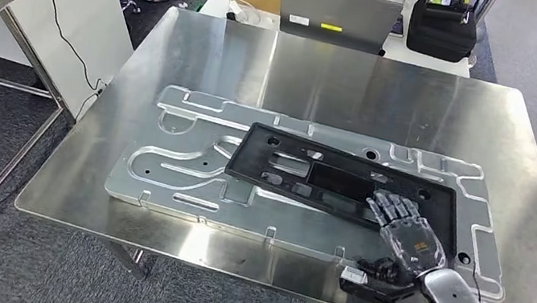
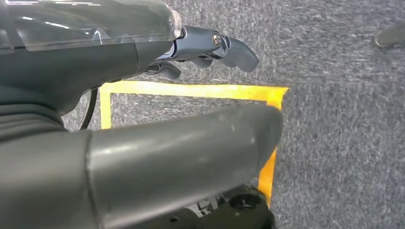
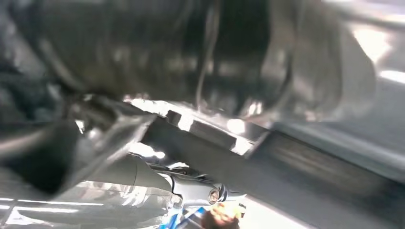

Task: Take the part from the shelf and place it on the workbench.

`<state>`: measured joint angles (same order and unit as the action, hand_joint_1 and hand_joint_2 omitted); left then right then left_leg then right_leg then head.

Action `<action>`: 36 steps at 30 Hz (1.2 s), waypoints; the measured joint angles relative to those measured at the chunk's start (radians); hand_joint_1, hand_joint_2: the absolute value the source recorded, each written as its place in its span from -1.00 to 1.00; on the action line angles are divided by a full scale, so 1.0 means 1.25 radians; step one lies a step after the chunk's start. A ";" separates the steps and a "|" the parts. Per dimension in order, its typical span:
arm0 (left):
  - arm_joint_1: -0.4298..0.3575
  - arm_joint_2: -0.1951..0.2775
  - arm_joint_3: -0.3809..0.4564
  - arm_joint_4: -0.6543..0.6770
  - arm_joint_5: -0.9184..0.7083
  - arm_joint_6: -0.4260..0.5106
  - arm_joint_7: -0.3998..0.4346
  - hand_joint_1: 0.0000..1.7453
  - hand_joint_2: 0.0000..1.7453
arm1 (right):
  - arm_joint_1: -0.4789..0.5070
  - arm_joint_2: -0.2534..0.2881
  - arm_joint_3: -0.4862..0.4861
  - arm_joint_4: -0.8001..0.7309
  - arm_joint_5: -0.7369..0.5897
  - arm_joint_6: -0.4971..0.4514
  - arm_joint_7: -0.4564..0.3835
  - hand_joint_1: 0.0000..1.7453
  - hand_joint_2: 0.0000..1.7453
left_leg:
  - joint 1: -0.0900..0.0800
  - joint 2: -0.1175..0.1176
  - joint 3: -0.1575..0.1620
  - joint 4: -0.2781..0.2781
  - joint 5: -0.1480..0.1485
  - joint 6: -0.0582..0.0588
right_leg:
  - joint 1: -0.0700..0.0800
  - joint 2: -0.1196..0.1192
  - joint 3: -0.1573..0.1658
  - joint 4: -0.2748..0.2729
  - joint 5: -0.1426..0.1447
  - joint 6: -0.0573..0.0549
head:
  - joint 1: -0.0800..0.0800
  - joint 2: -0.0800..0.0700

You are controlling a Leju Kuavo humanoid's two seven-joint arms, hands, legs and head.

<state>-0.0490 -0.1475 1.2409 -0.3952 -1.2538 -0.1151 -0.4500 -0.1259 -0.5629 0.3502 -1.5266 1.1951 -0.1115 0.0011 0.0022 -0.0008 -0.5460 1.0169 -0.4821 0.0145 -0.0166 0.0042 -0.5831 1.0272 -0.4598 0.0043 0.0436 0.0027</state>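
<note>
Here, in the head view, the right hand [image 1: 405,232] reaches in over the near edge of the steel workbench [image 1: 208,52], palm down, its fingers [image 1: 394,210] laid flat on the near right corner of the black part [image 1: 341,186]; whether they pinch that edge or merely rest on it cannot be told, and the blurred right wrist view does not settle it. The part, a flat rectangular frame with cut-out windows, lies under and beyond the hand, on top of a larger silver stamped metal panel [image 1: 180,174] that spreads across the bench to the hand's left. In the left wrist view, the left hand [image 2: 210,50] hangs over grey carpet [image 2: 334,119] marked with yellow tape [image 2: 191,89], holding nothing, its fingers loosely curled but apart. Farther off, beyond the bench, a grey laptop [image 1: 337,14] stands beside a black case [image 1: 442,28].
</note>
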 joint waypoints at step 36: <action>-0.008 0.000 0.000 0.000 0.006 0.003 0.005 -1.00 -1.00 | 0.003 0.031 0.038 -0.022 0.030 -0.006 -0.010 -1.00 -1.00 | 0.000 0.009 0.040 -0.043 0.001 0.029 | 0.000 -0.004 -0.078 0.068 -0.026 0.016 | 0.000 0.000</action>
<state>-0.0588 -0.1476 1.2413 -0.3948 -1.2468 -0.1113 -0.4439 -0.1223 -0.5236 0.3983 -1.5538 1.2327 -0.1191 -0.0113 0.0021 0.0108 -0.4954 0.9631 -0.4806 0.0513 -0.0161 -0.0012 -0.6806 1.1121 -0.4928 0.0248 0.0439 0.0027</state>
